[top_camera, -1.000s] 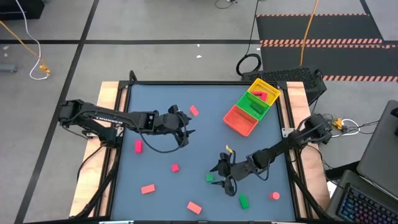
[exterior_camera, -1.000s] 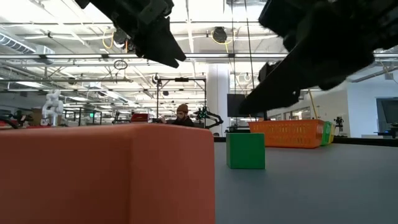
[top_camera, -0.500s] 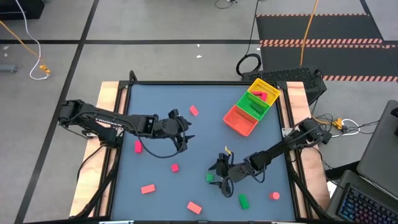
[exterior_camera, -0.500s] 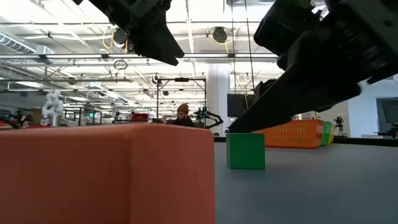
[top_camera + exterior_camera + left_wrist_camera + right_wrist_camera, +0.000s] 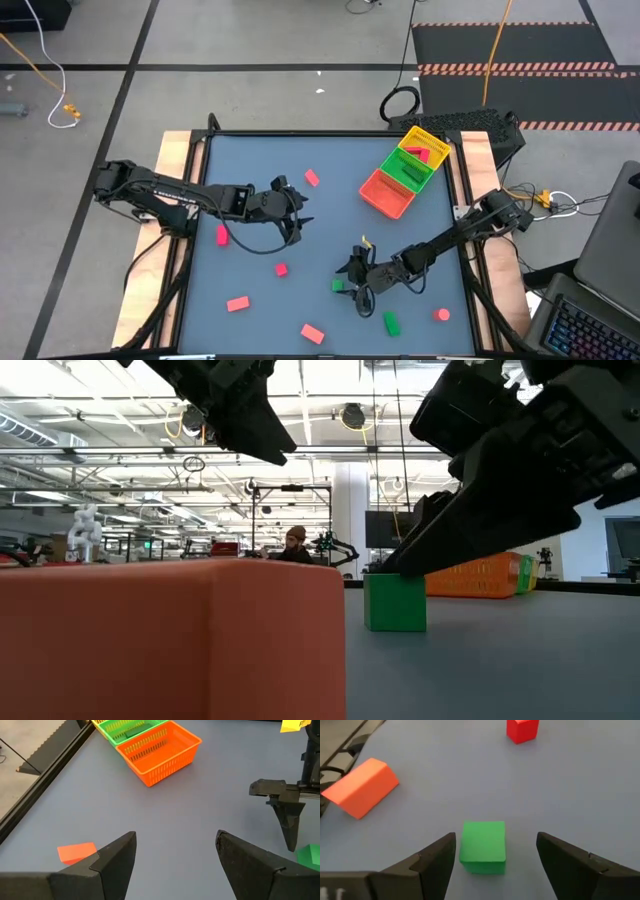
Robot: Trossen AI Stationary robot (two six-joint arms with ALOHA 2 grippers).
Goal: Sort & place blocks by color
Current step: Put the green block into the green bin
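My right gripper [image 5: 496, 840] is open and low over the table's near middle, slanting down. Its fingers stand on either side of a green cube [image 5: 482, 846] without touching it. The cube [image 5: 338, 286] rests flat on the table. My left gripper [image 5: 300, 222] hangs open above the table's middle left with nothing between its fingers [image 5: 176, 837]. Red blocks lie scattered: one [image 5: 312, 178] at the far middle, one [image 5: 222, 235] at the left, one [image 5: 282, 269] near the middle. A second green block [image 5: 391, 323] lies near the front edge.
The three-compartment tray [image 5: 405, 170] stands at the far right, its orange end [image 5: 160, 752] nearest the centre. More red blocks [image 5: 238, 303] [image 5: 312, 333] [image 5: 442, 315] lie along the near edge. One red block [image 5: 170, 640] fills the low view's foreground. A person shows far behind the table.
My right gripper has come down toward the green cube, so its fingers now stand low beside it. The cube has not moved.
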